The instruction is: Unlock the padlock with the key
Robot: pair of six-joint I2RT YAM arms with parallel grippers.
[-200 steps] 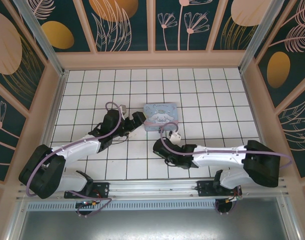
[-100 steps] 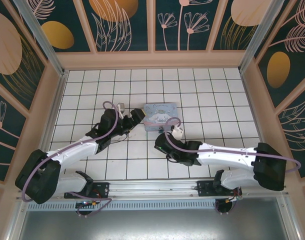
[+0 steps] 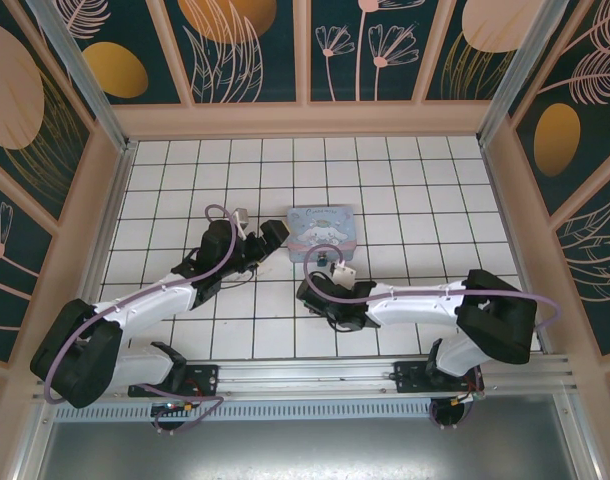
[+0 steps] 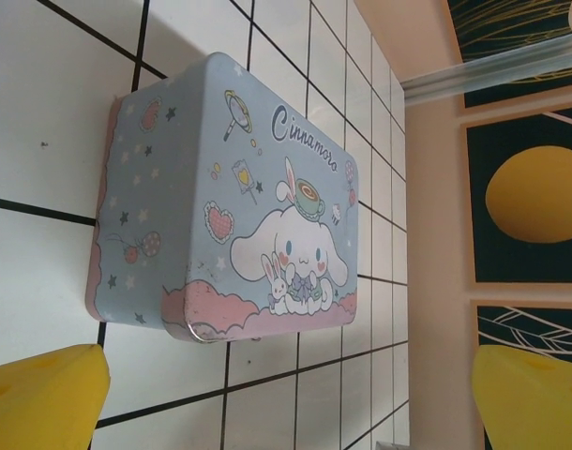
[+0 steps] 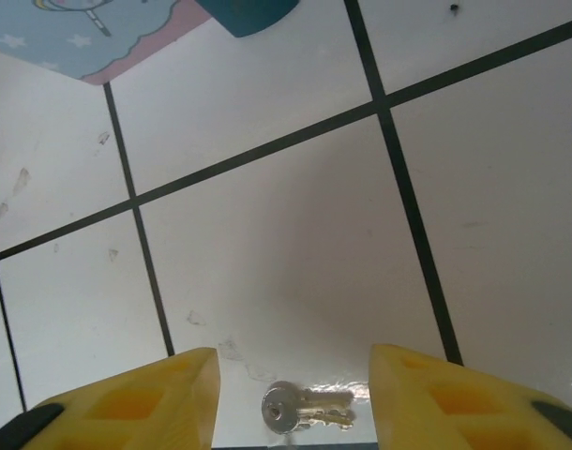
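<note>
The key (image 5: 305, 411) lies flat on the counter (image 5: 267, 234), untouched, between the right hand's (image 5: 293, 364) spread fingers. It looks thin, light, stiff and likely slippery, so pinch the round head and leave the blade free. The padlock (image 5: 247, 13) seems to be the teal body beside the tin (image 4: 239, 187). The left hand (image 4: 291, 398) hangs spread.

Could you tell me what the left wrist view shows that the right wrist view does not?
Left wrist: the pastel blue-and-pink cartoon tin box's whole lid, and the patterned wall. Right wrist: the small silvery metal key lying on a tile between the right gripper's open fingers. Both: part of that tin, white black-lined tiles, yellow fingers apart.
</note>
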